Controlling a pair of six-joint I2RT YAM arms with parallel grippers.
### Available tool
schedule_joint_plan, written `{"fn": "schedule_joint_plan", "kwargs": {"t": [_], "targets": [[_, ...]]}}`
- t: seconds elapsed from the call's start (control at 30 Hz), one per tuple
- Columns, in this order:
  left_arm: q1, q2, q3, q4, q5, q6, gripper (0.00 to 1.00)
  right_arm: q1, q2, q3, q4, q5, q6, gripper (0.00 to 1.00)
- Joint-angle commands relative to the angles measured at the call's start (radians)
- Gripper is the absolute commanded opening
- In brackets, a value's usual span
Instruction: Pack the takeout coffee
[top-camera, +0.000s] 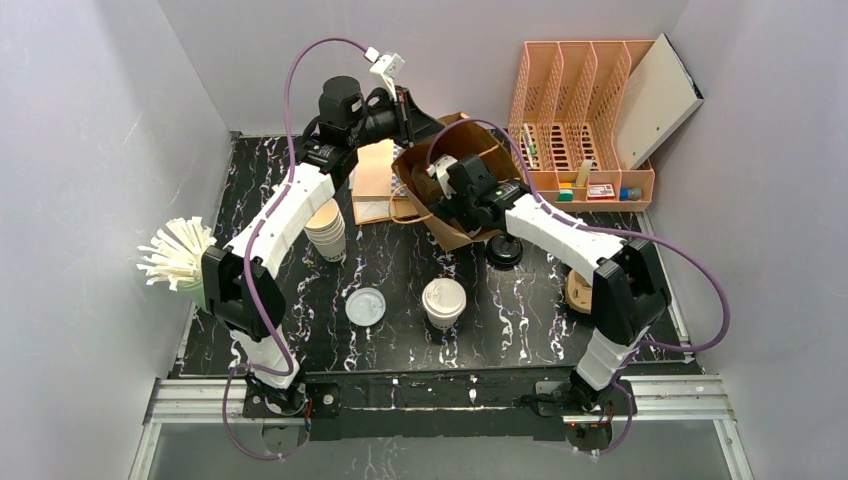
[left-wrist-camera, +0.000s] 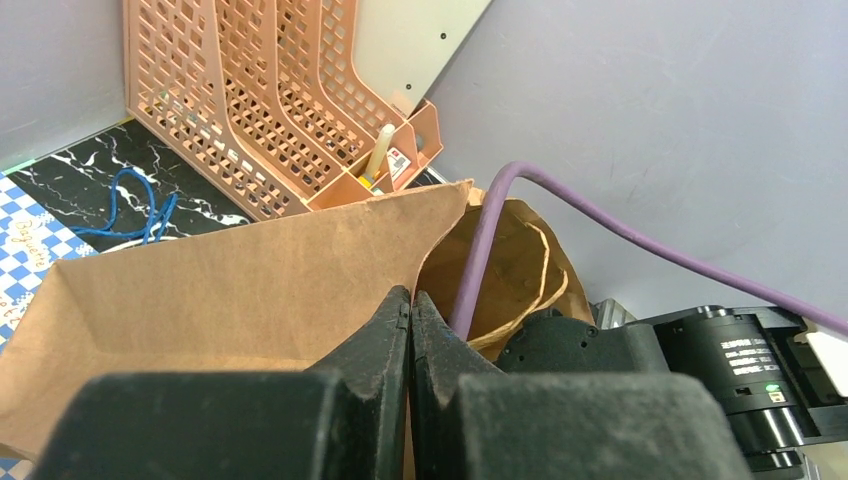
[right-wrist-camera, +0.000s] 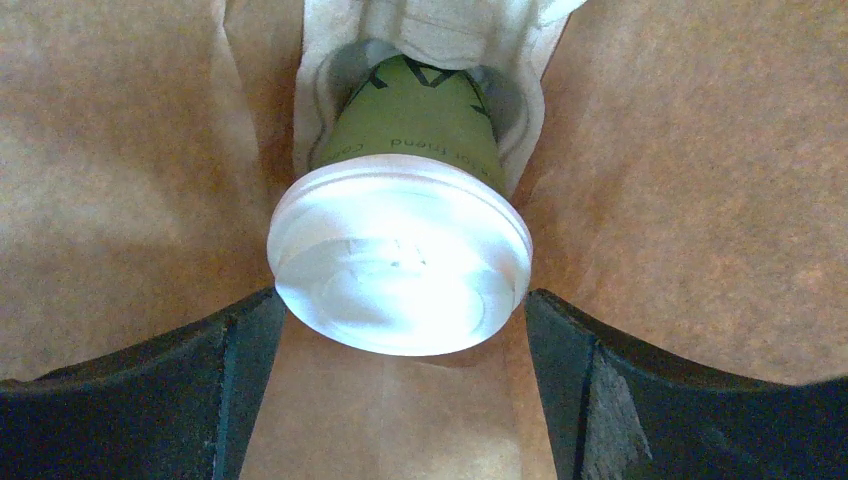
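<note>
The green-sided takeout coffee (right-wrist-camera: 415, 115) with its white sip lid (right-wrist-camera: 400, 262) stands in a pale pulp carrier (right-wrist-camera: 320, 60) inside the brown paper bag (top-camera: 470, 150). My right gripper (right-wrist-camera: 400, 296) is open inside the bag, one finger on each side of the lid; it also shows in the top view (top-camera: 441, 190). My left gripper (left-wrist-camera: 410, 296) is shut on the bag's upper edge (left-wrist-camera: 250, 280) at the back of the table (top-camera: 407, 118). The pale cream takeout coffee (top-camera: 443, 302) stands capped on the table's near middle.
A loose pale lid (top-camera: 366, 306) lies left of the cream cup. A stack of lidless cups (top-camera: 327, 230) stands by the left arm. A black lid (top-camera: 504, 250) and a brown disc (top-camera: 578, 290) lie right. White stirrers (top-camera: 178, 255) stand far left; a peach file rack (top-camera: 580, 120) stands back right.
</note>
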Motion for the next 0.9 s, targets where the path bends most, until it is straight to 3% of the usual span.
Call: {"fn": "schedule_joint_plan", "kwargs": {"t": [0.0, 0.37, 0.87], "targets": [[-0.016, -0.033, 0.012, -0.014, 0.050, 0.037, 0.00, 0.003, -0.071, 0.049, -0.030, -0.027, -0.003, 0.98], [-0.017, -0.048, -0.010, -0.018, 0.031, 0.060, 0.00, 0.003, -0.159, 0.054, -0.056, -0.086, 0.024, 0.98], [-0.017, -0.077, -0.048, -0.017, 0.021, 0.076, 0.00, 0.002, -0.484, -0.180, 0.212, -0.236, 0.023, 0.96]]}}
